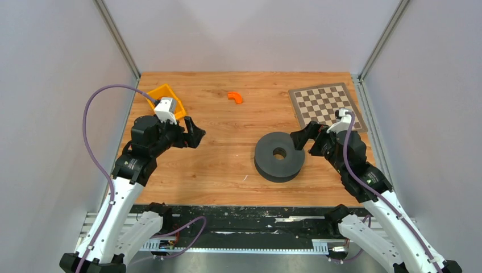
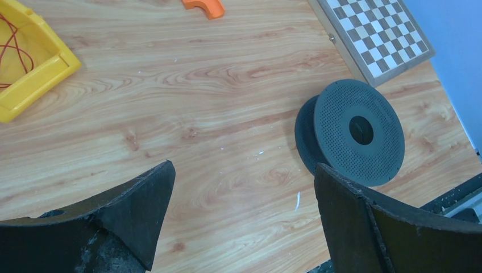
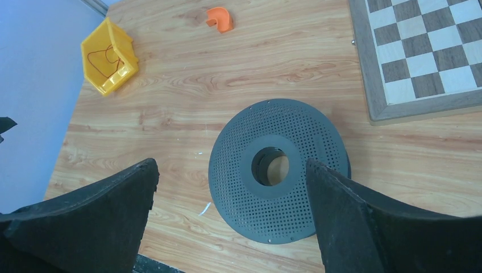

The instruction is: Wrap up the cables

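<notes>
The cables are a thin reddish-brown wire [image 2: 12, 42] lying in loose loops inside a yellow bin [image 2: 40, 77] at the table's far left; the right wrist view also shows the wire [image 3: 103, 58] in the bin [image 3: 116, 79]. A dark grey perforated spool [image 1: 279, 156] lies flat right of centre. My left gripper [image 1: 195, 132] hovers open just right of the bin [image 1: 165, 90], empty. My right gripper [image 1: 302, 142] is open beside the spool's right edge, over the spool [image 3: 278, 170], holding nothing. The left wrist view shows the left gripper [image 2: 243, 170] over bare wood.
A small orange curved piece [image 1: 235, 97] lies at the far middle. A chessboard [image 1: 324, 105] rests at the far right corner. Grey walls close in both sides and the back. A metal rail runs along the near edge.
</notes>
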You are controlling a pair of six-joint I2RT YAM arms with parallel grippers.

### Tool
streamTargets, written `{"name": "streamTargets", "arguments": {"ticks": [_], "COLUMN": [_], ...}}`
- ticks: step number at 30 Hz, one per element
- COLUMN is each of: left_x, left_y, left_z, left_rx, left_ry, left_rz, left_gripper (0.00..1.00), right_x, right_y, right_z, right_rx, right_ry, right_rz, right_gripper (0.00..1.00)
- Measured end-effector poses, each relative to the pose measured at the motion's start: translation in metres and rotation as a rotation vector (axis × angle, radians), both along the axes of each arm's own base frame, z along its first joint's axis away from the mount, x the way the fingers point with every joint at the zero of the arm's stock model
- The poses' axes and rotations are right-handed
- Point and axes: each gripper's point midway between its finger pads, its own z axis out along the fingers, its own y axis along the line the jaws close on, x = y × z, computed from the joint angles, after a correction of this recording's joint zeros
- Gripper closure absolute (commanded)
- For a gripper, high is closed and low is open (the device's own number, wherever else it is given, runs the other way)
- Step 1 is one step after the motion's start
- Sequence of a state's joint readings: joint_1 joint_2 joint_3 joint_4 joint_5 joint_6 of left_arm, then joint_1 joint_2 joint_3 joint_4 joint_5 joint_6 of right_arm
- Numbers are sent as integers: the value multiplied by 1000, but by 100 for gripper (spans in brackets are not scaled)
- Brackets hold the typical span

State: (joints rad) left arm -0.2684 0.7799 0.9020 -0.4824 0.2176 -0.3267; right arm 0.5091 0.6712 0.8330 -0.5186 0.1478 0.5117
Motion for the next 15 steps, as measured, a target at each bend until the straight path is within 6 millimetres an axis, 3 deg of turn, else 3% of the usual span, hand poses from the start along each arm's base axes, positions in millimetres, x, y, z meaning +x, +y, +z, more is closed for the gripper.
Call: {"name": "streamTargets", "arguments": {"ticks": [8, 15], "left_x": [2, 2], "left_y": [3, 4], "left_z": [0, -1], "left_rx": [7, 11], "left_ry": [-2, -1], "left_rz": [17, 24], "left_gripper": [0, 0], "right_x": [1, 0], "right_y": [1, -4], "right_z": [-5, -43], "right_rx": [4, -17], "right_ry": [9, 85], "right_rz": [-3, -39], "right_gripper": [0, 0]}}
